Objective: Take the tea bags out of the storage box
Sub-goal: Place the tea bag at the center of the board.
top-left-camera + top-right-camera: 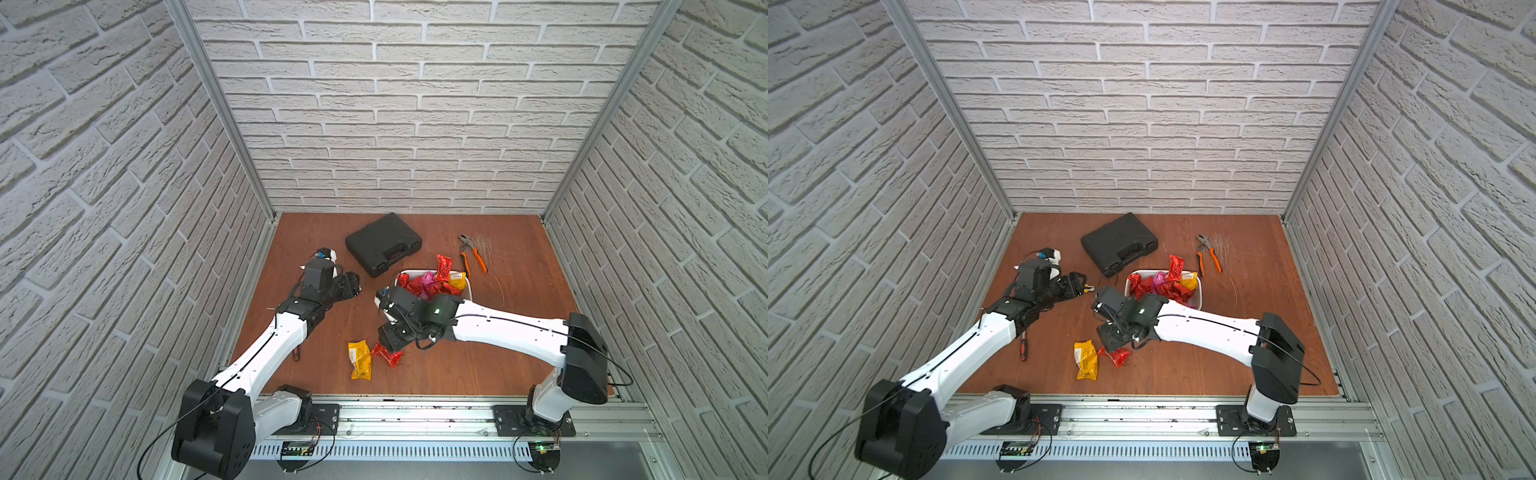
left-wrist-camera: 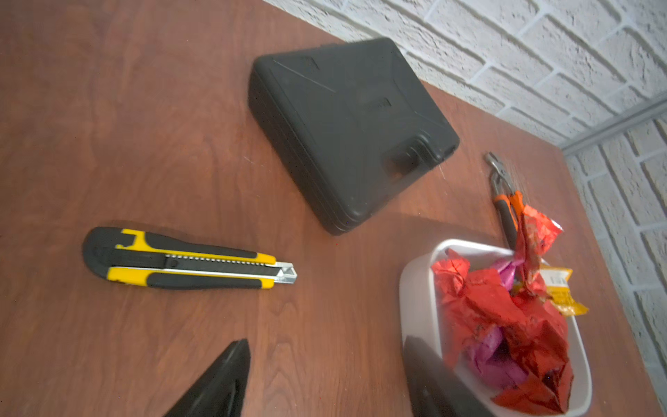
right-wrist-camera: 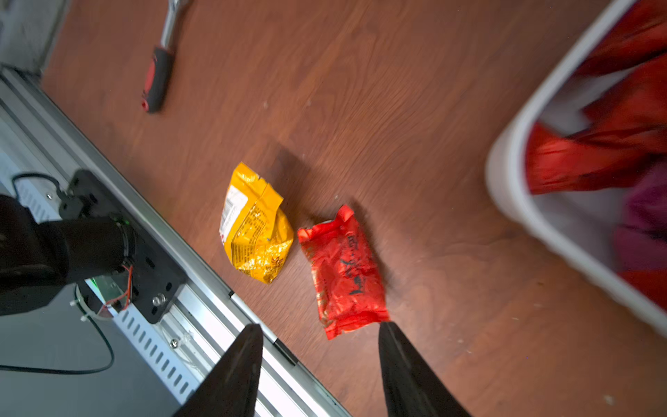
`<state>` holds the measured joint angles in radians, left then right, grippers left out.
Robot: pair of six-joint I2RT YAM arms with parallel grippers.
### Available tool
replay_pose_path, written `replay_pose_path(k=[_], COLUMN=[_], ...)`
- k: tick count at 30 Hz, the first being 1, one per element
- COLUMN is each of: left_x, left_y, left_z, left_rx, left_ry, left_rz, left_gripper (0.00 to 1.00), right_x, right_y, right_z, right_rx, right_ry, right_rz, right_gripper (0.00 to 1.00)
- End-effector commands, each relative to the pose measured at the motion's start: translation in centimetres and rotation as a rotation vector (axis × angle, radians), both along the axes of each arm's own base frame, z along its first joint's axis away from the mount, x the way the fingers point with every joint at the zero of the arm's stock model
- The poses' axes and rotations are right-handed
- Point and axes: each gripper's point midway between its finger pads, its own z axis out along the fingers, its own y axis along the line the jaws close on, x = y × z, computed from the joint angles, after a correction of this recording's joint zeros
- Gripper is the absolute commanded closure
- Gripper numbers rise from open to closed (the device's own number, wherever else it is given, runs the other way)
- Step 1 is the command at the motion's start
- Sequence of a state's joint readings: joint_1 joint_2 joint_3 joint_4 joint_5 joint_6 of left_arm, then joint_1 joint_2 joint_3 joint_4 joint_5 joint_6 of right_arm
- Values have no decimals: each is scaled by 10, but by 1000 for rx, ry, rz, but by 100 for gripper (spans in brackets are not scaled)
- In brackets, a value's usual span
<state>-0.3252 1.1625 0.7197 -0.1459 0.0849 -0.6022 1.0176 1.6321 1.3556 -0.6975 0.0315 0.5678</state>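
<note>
Right tool (image 3: pixel 319 330), open and empty, hangs above a red tea bag (image 3: pixel 343 270) beside a yellow tea bag (image 3: pixel 256 224) on the table (image 3: pixel 361 108); left tool (image 2: pixel 326 343) open too; other tea bags (image 2: pixel 487 299) fill the storage box (image 2: pixel 415 299).

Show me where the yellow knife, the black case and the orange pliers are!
yellow knife (image 2: pixel 187 264), left wrist view, on the middle of its handle.
black case (image 1: pixel 380 241), in a top view, on the middle of its lid.
orange pliers (image 1: pixel 478 259), in a top view, on one orange handle.
</note>
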Motion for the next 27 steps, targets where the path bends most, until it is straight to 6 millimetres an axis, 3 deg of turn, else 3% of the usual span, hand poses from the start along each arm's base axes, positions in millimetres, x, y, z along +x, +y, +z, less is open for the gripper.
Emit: replay_pose_path(k=[1, 4, 7, 13, 19, 22, 27], left_x=[5, 2, -3, -12, -3, 4, 4], left_y=[-34, -61, -89, -137, -154, -156, -179], left_z=[14, 13, 12, 6, -12, -18, -21], left_rx=[-10, 23, 83, 273, 425, 440, 473], left_ry=[-45, -39, -39, -52, 41, 81, 89], left_rz=[-148, -258, -376, -621, -692, -650, -683], left_gripper=[28, 27, 27, 27, 22, 15, 16], right_x=[35, 53, 60, 56, 45, 41, 35], right_y=[-72, -131, -176, -237, -263, -267, -266], right_z=[7, 16, 24, 20, 18, 17, 11], right_rx=[-136, -185, -176, -114, -77, -68, -34], right_ry=[-73, -96, -124, -110, -113, -117, -108], right_rz=[-197, -371, -505, -691, -768, -783, -787], right_gripper=[44, 44, 43, 42, 42, 42, 42])
